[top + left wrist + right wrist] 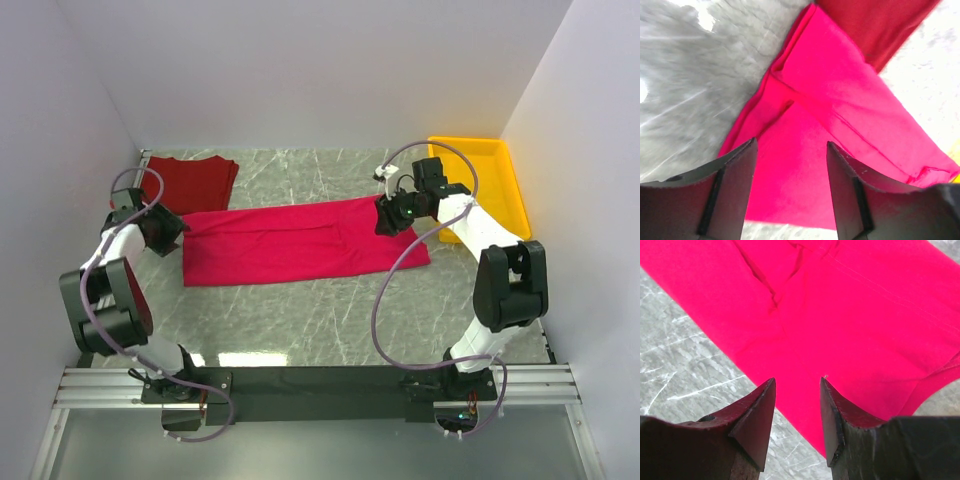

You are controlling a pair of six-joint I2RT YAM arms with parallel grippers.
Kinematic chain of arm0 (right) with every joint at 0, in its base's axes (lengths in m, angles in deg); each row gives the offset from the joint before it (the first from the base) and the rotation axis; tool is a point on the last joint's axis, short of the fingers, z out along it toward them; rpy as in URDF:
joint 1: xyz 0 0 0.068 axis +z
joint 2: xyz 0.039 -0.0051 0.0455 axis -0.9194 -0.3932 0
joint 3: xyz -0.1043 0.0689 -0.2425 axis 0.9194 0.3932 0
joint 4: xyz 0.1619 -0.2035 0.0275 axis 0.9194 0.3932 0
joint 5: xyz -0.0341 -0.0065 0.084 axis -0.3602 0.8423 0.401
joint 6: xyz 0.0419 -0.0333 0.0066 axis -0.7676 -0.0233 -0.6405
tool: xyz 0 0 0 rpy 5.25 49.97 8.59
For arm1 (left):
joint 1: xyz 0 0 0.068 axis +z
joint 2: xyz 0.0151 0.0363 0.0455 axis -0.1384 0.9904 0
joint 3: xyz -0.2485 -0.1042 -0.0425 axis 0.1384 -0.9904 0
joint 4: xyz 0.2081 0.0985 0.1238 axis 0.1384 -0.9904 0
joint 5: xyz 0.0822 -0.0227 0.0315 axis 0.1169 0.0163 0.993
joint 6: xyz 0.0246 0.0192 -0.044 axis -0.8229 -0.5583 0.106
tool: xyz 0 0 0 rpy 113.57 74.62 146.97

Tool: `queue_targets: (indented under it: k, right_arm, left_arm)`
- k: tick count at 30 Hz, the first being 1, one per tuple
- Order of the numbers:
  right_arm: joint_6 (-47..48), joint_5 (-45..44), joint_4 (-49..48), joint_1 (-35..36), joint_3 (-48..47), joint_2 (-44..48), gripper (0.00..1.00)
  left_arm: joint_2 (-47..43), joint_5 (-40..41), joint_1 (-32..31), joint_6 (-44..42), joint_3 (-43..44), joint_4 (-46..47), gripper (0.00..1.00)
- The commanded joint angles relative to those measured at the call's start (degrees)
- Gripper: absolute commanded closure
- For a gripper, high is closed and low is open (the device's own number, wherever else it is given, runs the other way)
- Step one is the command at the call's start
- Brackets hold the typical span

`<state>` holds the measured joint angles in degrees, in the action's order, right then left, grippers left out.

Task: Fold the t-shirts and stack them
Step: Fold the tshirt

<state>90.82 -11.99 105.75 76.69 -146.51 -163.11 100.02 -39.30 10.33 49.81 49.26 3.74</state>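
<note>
Nearest ran the mounting rail (pixel 320 385) carrying both arm bases. At far left the brick-red t-shirt (pixel 195 182) lay folded. Just near of it, the left gripper (pixel 168 232) hung with fingers apart and empty at the left end of the crimson-pink t-shirt (pixel 290 245), which was spread mid-table (pixel 300 325). The right gripper (pixel 390 215), likewise parted and empty, hovered over the shirt's right end, beside the yellow tray (pixel 505 175).

Left wrist view: brick-red shirt (pixel 880 27) cut off at top edge, table (pixel 690 65) blurred. Right claw (pixel 389 218) hides pink shirt (pixel 290 245) corner.
</note>
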Motion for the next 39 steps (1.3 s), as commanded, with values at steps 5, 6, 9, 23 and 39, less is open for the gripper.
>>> queue_targets:
  k: [5,6,9,23,39]
  right_arm:
    - [1.37,2.74,-0.59,-0.44,2.50,6.13,0.53]
    - [1.19,2.65,-0.68,-0.36,2.85,6.31,0.53]
    - [0.93,3.00,-0.76,-0.36,3.38,6.84,0.53]
    - [-0.04,4.58,-2.00,-1.50,4.00,7.98,0.53]
    - [1.89,4.06,-0.77,-3.96,3.83,8.95,0.53]
  left_arm:
    - [-7.18,2.18,2.28,-3.94,-4.48,-9.18,0.37]
    - [-7.26,2.10,2.28,-3.68,-5.35,-9.62,0.37]
    - [-7.09,1.65,2.28,-2.80,-7.73,-11.11,0.38]
    - [-0.85,7.45,2.11,-0.69,-9.05,-15.78,0.58]
    - [-8.31,7.19,2.02,2.30,-13.81,-20.69,0.99]
